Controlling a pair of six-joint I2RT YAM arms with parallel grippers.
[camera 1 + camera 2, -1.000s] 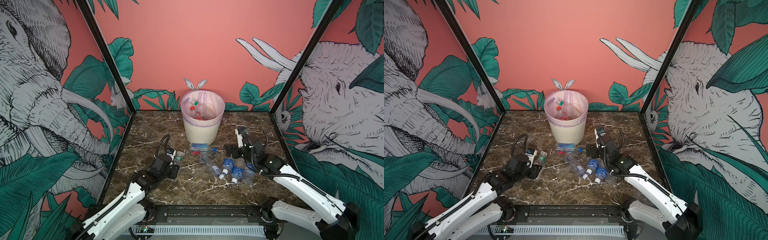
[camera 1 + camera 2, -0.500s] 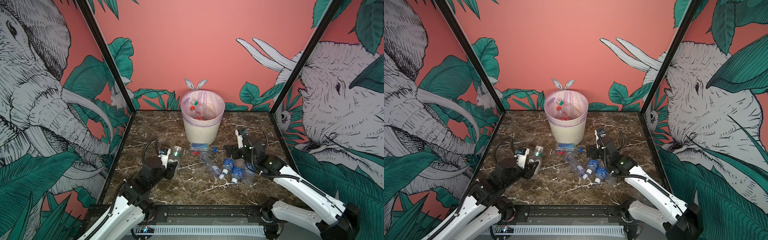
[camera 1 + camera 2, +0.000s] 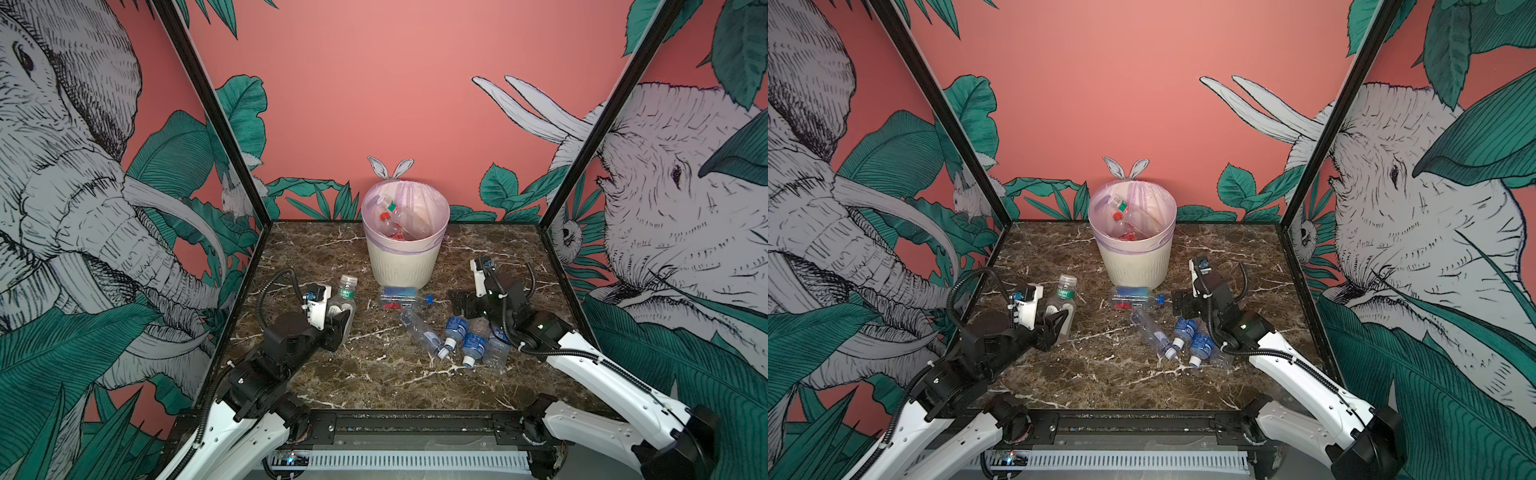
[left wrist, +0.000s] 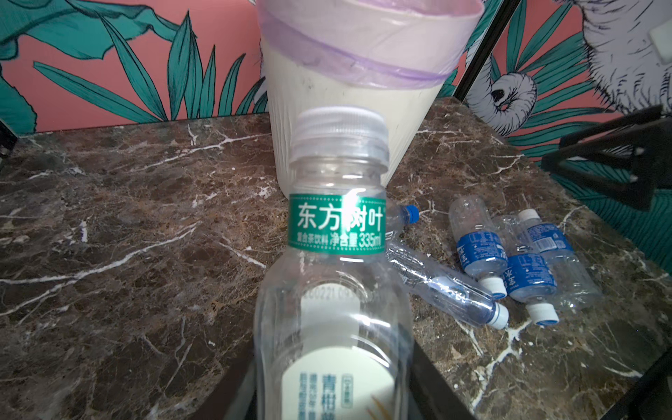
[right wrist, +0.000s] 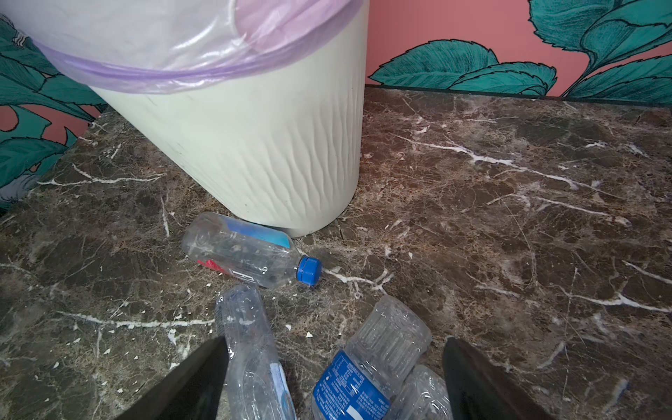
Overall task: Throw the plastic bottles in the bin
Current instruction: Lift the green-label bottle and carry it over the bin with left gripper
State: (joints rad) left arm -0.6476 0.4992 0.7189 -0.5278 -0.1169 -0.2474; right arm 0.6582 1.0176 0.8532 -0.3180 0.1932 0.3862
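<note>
Plastic bottle (image 3: 343,300) clamped cap-up in left hand (image 3: 338,326) near desk's (image 3: 374,374) left edge, short of bin (image 3: 403,266) at back edge, right hand (image 3: 458,305) spread and empty; risk of clipping rim if released low.

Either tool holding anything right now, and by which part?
The left tool is shut on the clear plastic bottle with green neck band and white cap, gripping its lower body. The right tool is open, holding nothing.

Bare marble (image 3: 320,249) left of the bin (image 3: 405,266) lies open; loose bottles (image 3: 473,343) clutter its front.
</note>
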